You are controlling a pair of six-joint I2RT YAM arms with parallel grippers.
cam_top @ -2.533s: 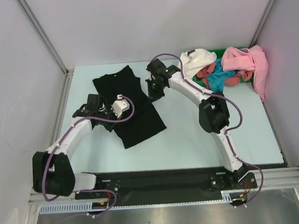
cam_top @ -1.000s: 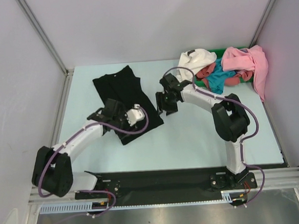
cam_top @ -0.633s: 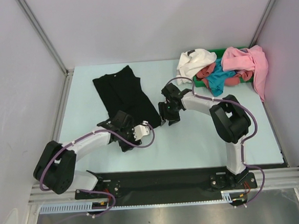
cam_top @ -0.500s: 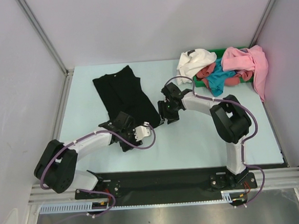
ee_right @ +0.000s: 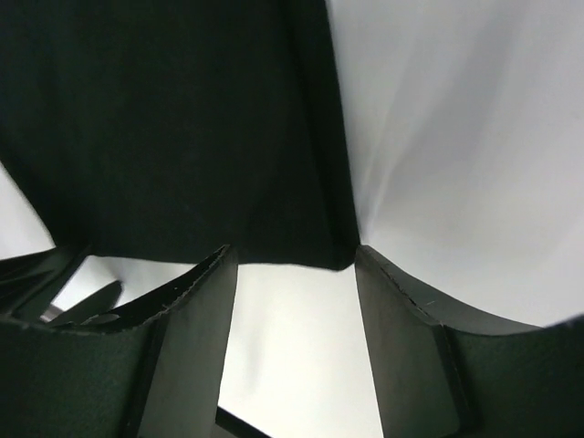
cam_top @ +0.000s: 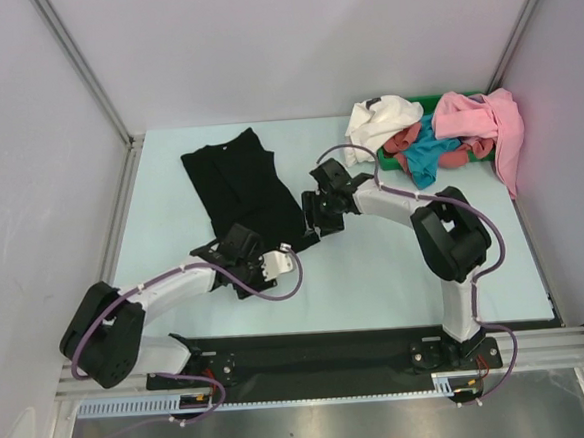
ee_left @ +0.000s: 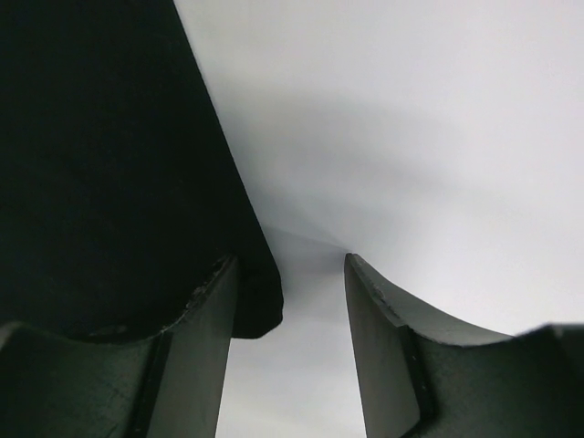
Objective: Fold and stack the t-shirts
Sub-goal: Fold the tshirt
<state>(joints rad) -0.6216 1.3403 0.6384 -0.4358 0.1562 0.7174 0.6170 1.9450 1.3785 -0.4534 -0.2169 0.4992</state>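
Moved since earlier: left hand [cam_top: 244, 277] has swung from the sleeve side of the black t-shirt [cam_top: 244, 182] round to its near hem; right hand [cam_top: 311, 226] has slid down the shirt's right edge to the hem corner at 4 o'clock; the shirt itself lies much as before
Black t-shirt: flat on the surface [cam_top: 376, 273], a long strip; collar toward 11 o'clock, hem toward 5 o'clock; sits at 10 o'clock from the surface's middle
Left hand: fingers spread; left wrist view shows a corner of the black cloth [ee_left: 109, 164] lying against the inner face of one finger [ee_left: 196, 356], the other finger [ee_left: 388, 347] over bare surface; nothing pinched
Right hand: fingers spread; right wrist view shows the hem of the black cloth [ee_right: 182, 137] running across the gap between the tips; cloth flat, not gripped
Pile: loose heap at 1 o'clock, well apart from the black t-shirt; white shirt [cam_top: 385, 117], pink shirt [cam_top: 475, 116], teal shirt [cam_top: 430, 154] and red shirt [cam_top: 399, 141] tangled together
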